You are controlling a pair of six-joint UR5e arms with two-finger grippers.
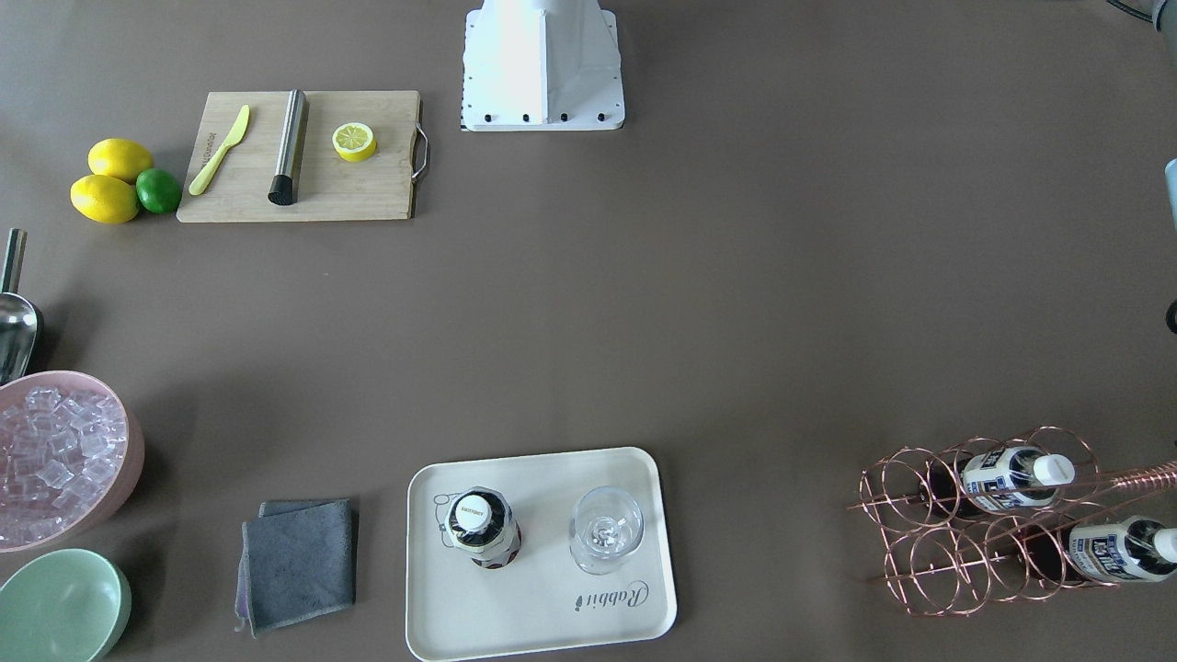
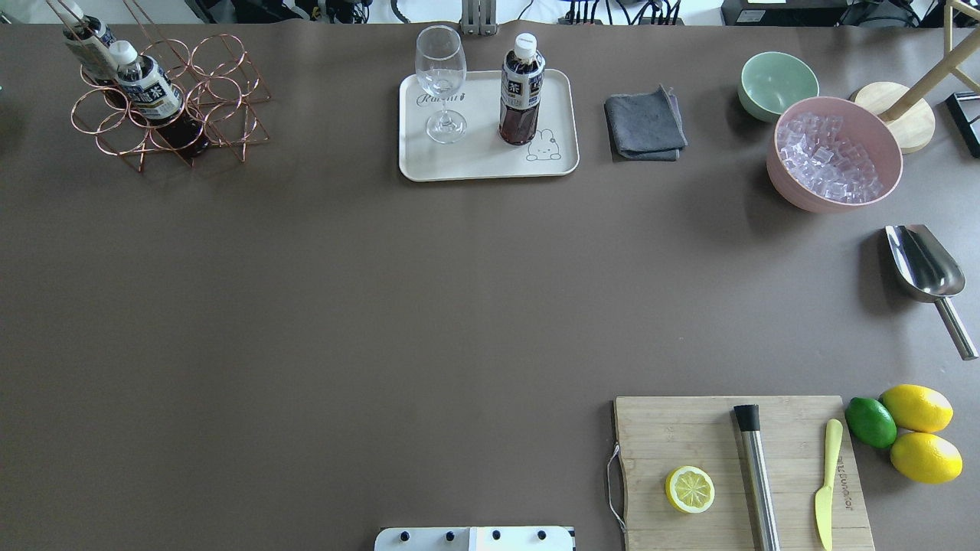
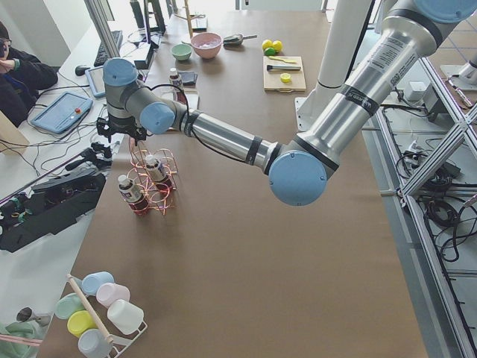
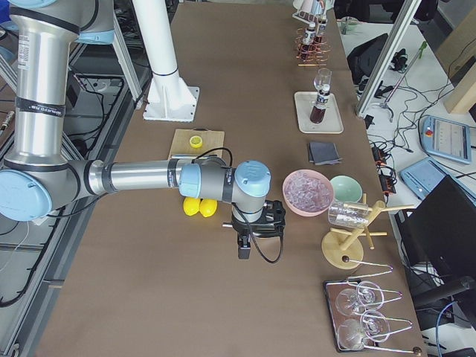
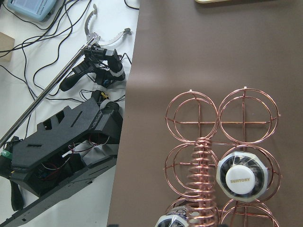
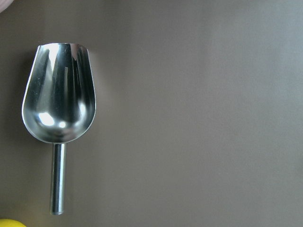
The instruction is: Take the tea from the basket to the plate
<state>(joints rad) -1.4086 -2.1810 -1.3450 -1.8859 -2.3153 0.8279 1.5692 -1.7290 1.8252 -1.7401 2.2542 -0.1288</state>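
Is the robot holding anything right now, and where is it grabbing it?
Nothing, as far as shows. The left gripper hangs above the basket, the right gripper above the scoop lying on the table.

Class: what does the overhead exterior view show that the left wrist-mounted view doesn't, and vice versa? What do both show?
Overhead only: a tea bottle standing on the plate beside a wine glass, the pink ice bowl, the cutting board. Left wrist only: black equipment and cables beside the table. Both: the copper wire basket holding two tea bottles.
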